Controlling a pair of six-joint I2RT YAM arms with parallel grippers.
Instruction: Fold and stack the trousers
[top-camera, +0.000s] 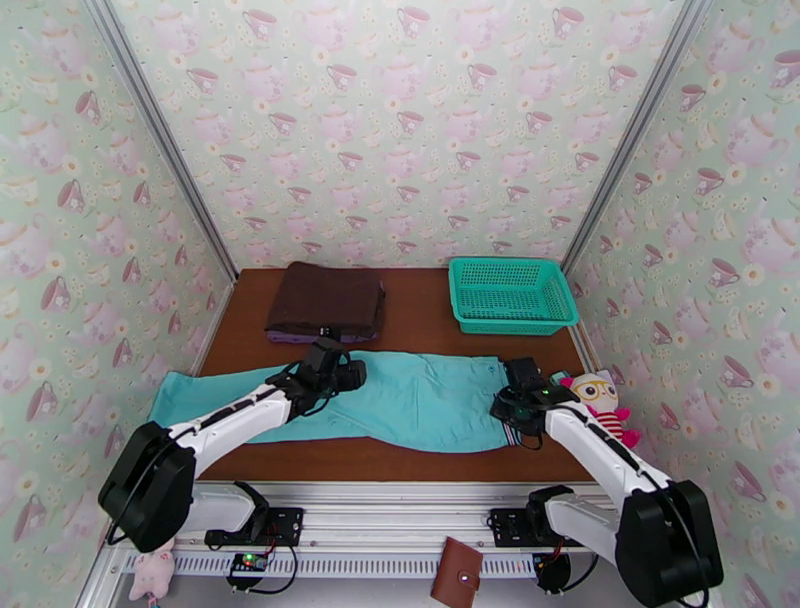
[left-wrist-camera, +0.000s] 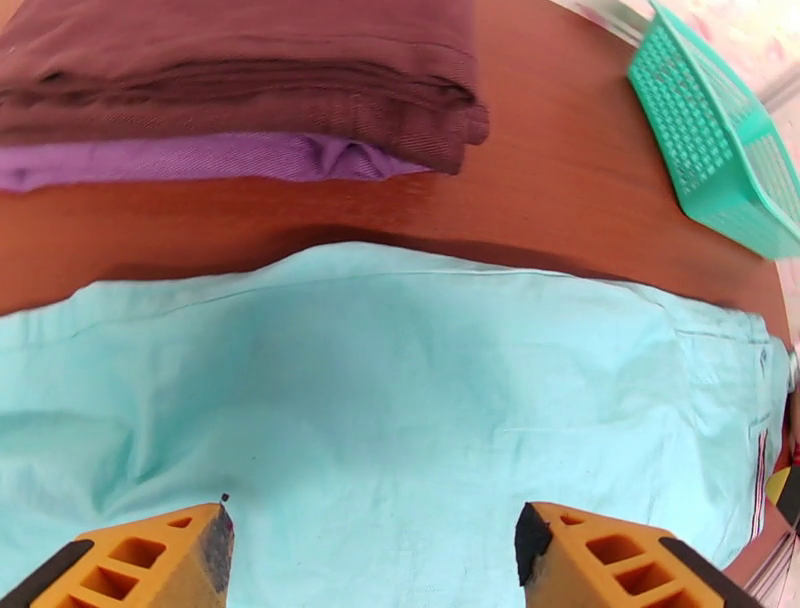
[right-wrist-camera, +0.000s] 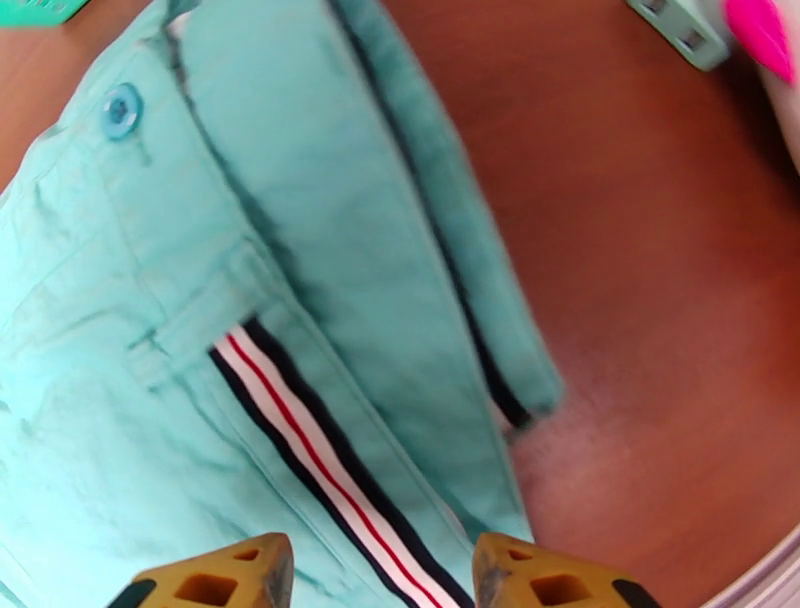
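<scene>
Left arm reaches out low and diagonal from its base. The left gripper hangs over the trousers, down-left of the teal basket, and it's released: orange fingers spread wide, only flat cloth below them. The right arm is bent at the elbow with the wrist tipped down. The right gripper sits just on the near side of the basket, over the waist end, and its jaws are parted too. The striped trim runs between them, though I can't tell if the tips touch the cloth.

The trousers lie spread flat on the bench, from just in front of the basket away to its left. Both arms cover parts of them.

Left of the basket sits the dark brown folded cloth, with a purple layer peeking out beneath. In both wrist views the fingers are cut off at the frame's bottom edge.
</scene>
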